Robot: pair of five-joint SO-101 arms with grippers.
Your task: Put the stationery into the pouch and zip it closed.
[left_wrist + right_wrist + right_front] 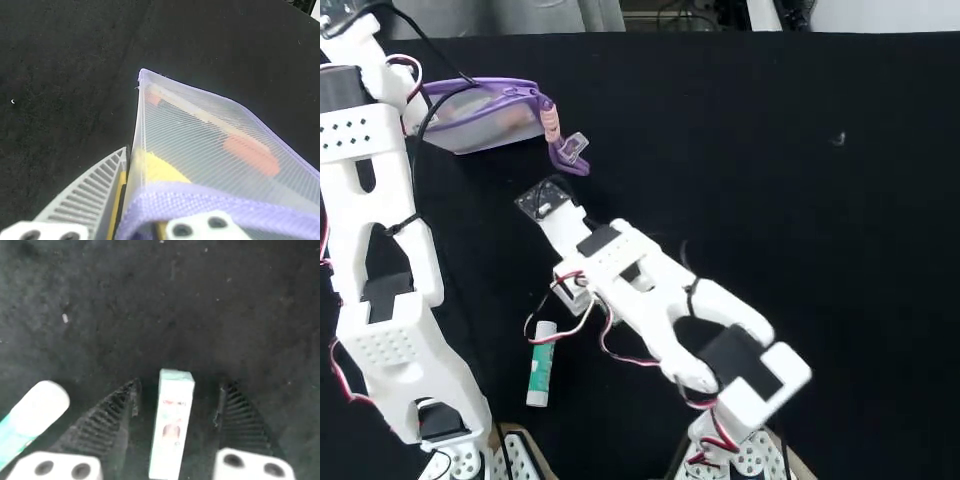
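Clamping one end of the purple-trimmed pouch (pixel 485 115), the left gripper (pixel 422 118) holds it at the black table (pixel 820 250)'s far left. The right gripper (pixel 180 384) stands open astride a small white box (pixel 172 425), its label unreadable; a glue stick (pixel 541 362) lies near.

Black cloth (pixel 800 200) over the whole table, running beneath and out past the right fingers (pixel 115 412) and the left finger (pixel 95 190). Pale fleck (pixel 65 318) on the cloth, beyond the right fingertips. Small white fleck (pixel 13 101), well apart from the left finger. Past the table's far edge: grey curtain (pixel 550 12), dark cables (pixel 690 15), white panel (pixel 880 12).
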